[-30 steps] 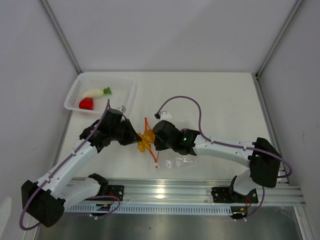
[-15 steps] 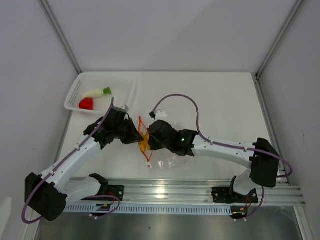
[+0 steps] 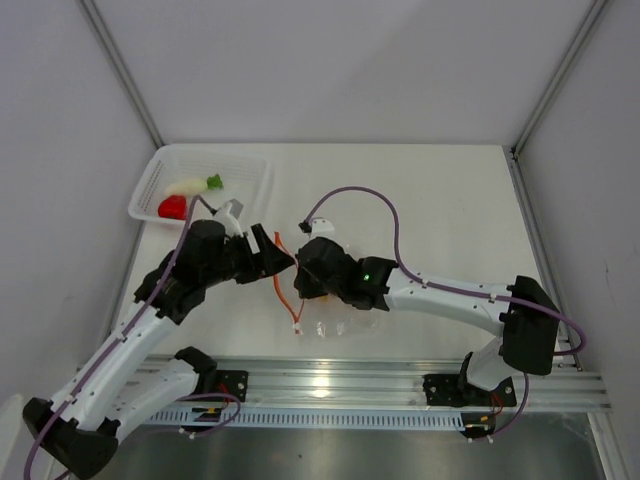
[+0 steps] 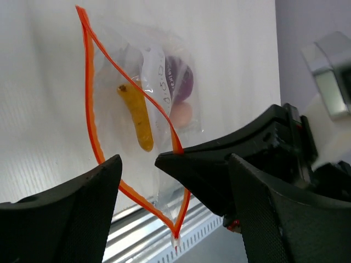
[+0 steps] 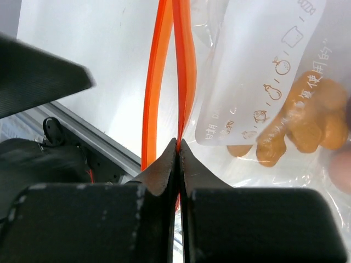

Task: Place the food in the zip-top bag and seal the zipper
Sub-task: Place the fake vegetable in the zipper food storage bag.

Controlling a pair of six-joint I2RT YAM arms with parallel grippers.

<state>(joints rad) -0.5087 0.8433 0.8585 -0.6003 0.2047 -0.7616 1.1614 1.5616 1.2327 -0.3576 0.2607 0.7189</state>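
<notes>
The clear zip-top bag [image 3: 345, 322] lies between the arms with its orange-red zipper [image 3: 283, 280] gaping open. My right gripper [image 3: 300, 288] is shut on one side of the zipper [image 5: 178, 131]. In the left wrist view the orange-yellow long food [image 4: 138, 116] and the purple food [image 4: 180, 81] sit inside the bag [image 4: 164, 66]. My left gripper [image 3: 284, 256] is open and empty just left of the mouth. The red food [image 3: 172, 207] and the white one with green [image 3: 195, 185] lie in the basket.
The white slotted basket [image 3: 252, 163] stands at the far left. The metal rail [image 3: 330, 385] runs along the near table edge. Purple cables [image 3: 385, 215] loop over the right arm. Grey walls close in on both sides.
My left gripper let go of the orange-yellow food, which now lies in the bag, and drew back up and left, open. The right gripper still pinches the zipper.
</notes>
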